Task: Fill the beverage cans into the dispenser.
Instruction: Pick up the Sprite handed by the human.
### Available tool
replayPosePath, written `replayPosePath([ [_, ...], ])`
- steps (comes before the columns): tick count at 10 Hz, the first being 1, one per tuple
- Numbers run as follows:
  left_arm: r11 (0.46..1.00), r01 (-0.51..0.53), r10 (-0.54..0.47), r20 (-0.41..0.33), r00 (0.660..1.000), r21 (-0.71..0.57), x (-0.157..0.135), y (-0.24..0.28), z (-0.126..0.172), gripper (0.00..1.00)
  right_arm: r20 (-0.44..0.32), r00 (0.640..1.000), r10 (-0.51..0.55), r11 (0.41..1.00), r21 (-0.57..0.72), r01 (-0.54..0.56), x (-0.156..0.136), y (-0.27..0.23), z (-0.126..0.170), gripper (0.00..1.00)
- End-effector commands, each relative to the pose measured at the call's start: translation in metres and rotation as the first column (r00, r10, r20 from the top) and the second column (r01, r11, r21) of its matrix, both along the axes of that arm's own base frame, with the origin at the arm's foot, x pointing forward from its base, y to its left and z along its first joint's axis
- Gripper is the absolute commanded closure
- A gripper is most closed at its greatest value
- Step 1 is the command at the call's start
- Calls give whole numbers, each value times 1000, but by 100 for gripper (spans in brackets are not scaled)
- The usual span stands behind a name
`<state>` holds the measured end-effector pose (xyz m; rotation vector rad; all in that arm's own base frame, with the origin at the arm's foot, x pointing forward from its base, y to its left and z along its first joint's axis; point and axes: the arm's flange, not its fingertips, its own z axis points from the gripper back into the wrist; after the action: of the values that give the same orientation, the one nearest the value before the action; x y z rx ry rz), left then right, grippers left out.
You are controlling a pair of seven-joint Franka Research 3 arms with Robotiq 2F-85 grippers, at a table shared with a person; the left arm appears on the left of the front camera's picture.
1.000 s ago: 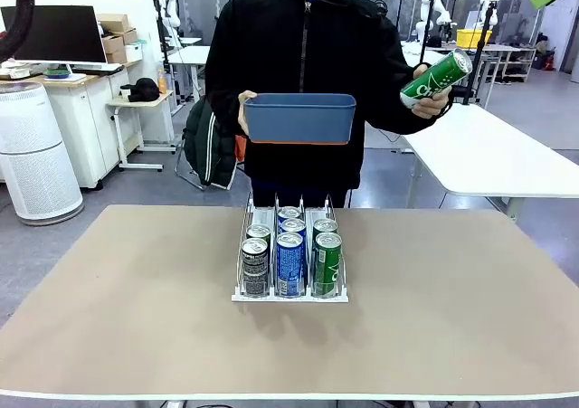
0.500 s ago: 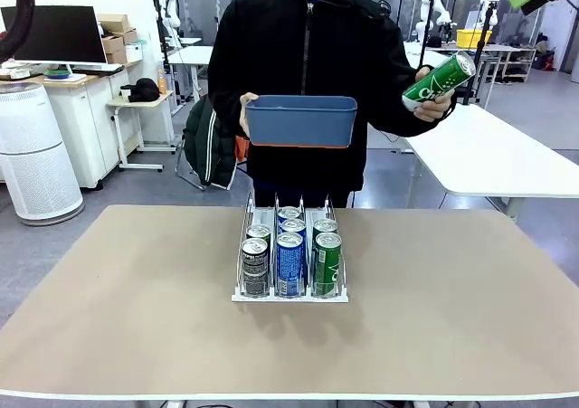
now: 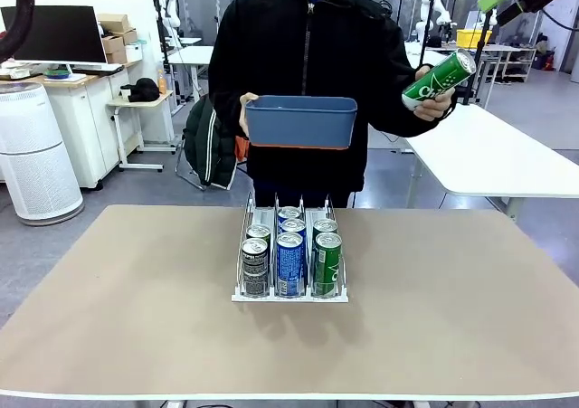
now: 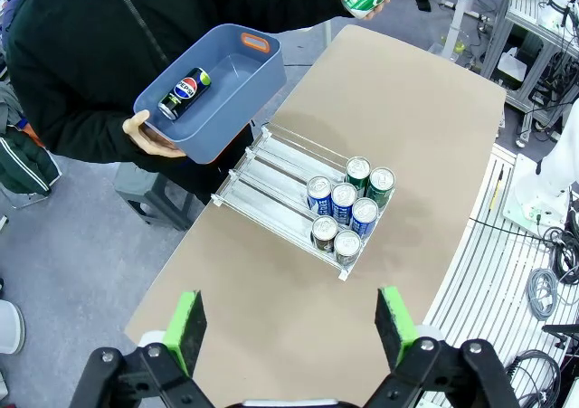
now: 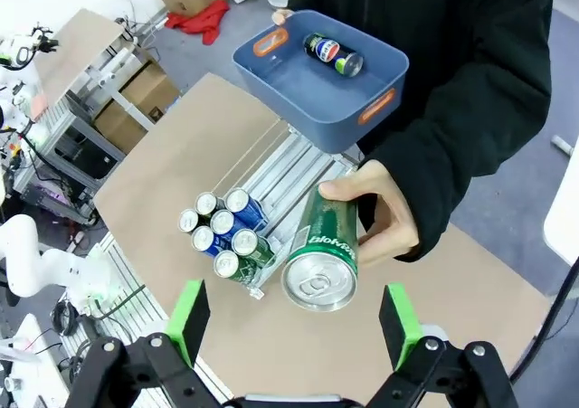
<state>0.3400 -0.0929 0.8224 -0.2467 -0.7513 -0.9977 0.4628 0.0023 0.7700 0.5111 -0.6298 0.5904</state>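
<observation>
Seven cans (image 4: 343, 200) stand in the dispenser (image 4: 258, 168). Above it a hand (image 5: 384, 213) offers you a green can (image 5: 324, 245), and one more can (image 5: 333, 53) waits in the bin (image 5: 312, 118). Your left gripper (image 4: 291, 322) and right gripper (image 5: 294, 322) gape, empty.

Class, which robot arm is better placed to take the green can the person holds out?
Right, probably. The open right tool faces the green can close ahead; the left tool, also open, hangs across the table from it.

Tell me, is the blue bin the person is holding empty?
Not empty. A single black Pepsi can lies on its side inside the blue bin; both wrist views look down into it.
</observation>
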Motion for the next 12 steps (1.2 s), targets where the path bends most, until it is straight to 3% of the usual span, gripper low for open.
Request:
replayPosePath([
  [1, 1000, -3, 3, 4, 1000, -3, 0, 1, 0, 0, -3, 997, -79, 996, -49, 79, 1, 6, -12, 0],
  [9, 1000, -3, 3, 4, 1000, -3, 0, 1, 0, 0, -76, 996, -41, 997, -66, 36, 21, 18, -47, 0],
  [12, 1000, -3, 3, 4, 1000, -3, 0, 1, 0, 0, -58, 997, -43, 997, -65, 39, 32, 26, -58, 0],
])
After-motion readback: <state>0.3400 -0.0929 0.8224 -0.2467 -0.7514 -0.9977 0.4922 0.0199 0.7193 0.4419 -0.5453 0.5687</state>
